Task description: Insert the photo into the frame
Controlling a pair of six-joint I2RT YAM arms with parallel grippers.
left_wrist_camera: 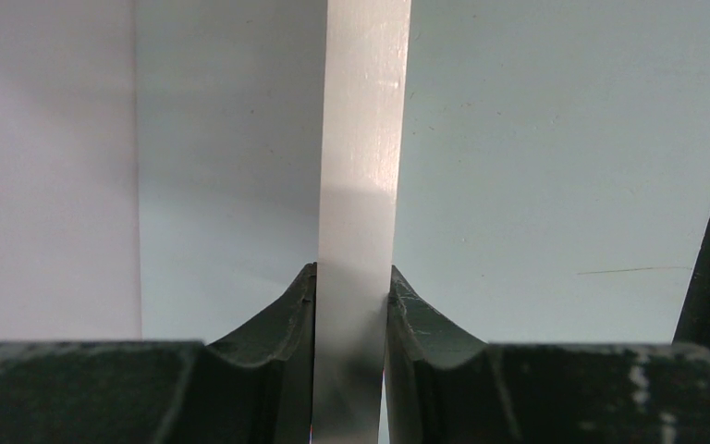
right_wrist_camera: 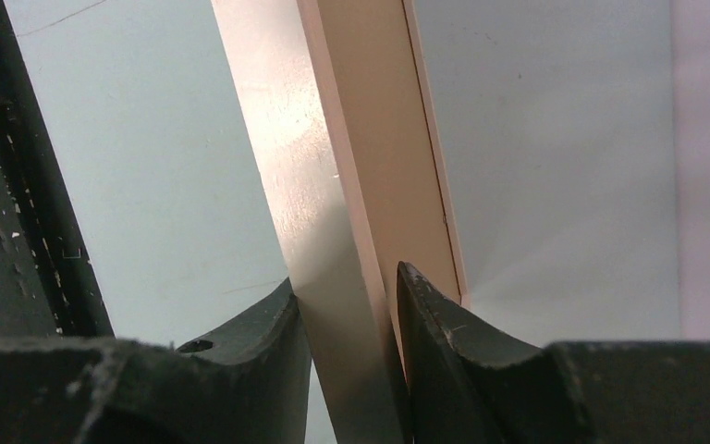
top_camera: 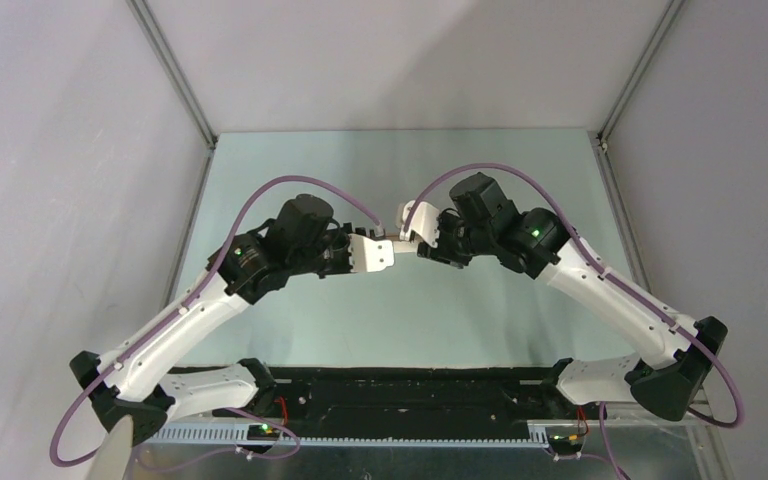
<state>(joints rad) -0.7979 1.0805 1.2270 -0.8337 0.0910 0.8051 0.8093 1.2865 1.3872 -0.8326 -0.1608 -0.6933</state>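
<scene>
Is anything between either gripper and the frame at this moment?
Nothing visible. The left gripper and the right gripper each close directly on a rail of the frame, with no object in between. The photo shows in no view, so its path into the frame cannot be judged.

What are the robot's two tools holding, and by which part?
The frame. The left tool pinches one thin pale rail across its edge; the right tool grips a rail too.
</scene>
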